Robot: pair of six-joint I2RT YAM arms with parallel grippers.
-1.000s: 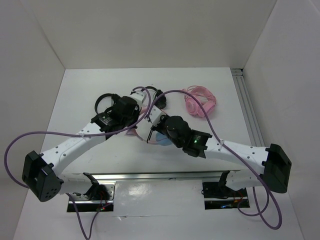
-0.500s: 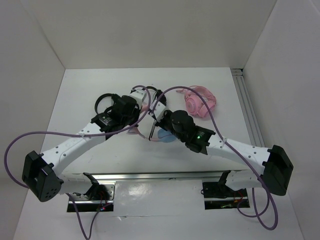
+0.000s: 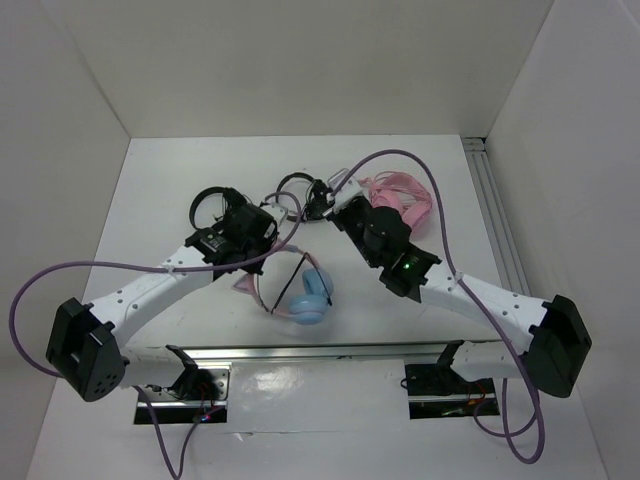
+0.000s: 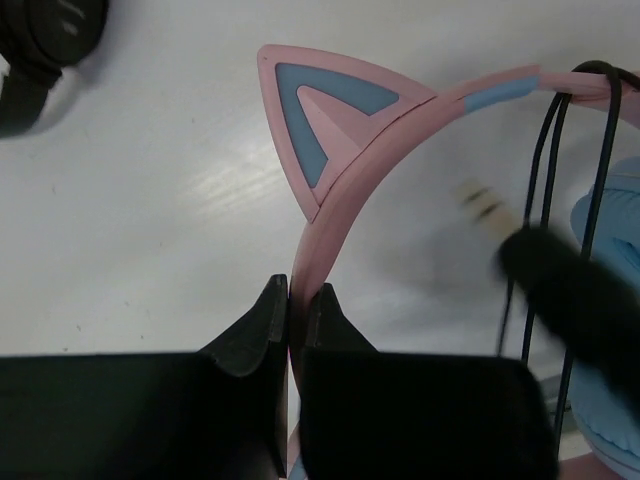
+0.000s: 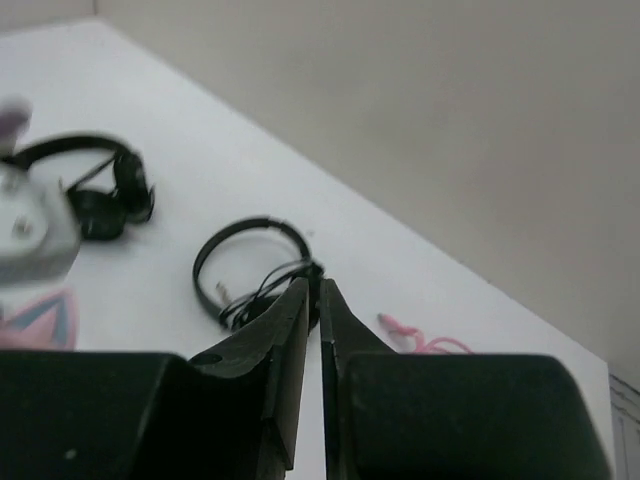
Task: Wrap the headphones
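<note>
**Left grip on headband; right closed, nothing seen in it.**

The headphones (image 3: 308, 303) hang over the table (image 3: 160, 190) between my two arms, blue ear cup toward the near edge. My left gripper (image 4: 290, 305) is pinched tight on the thin pink headband (image 4: 335, 215), just below its cat ear (image 4: 320, 120). The black cable (image 4: 548, 170) hangs over the band, and its plug (image 4: 540, 272) is blurred. My right gripper (image 5: 312, 290) shows only a slit between its fingers and points toward a black headset (image 5: 250, 262). The all-pink headset (image 3: 400, 200) lies just beside that arm.
</note>
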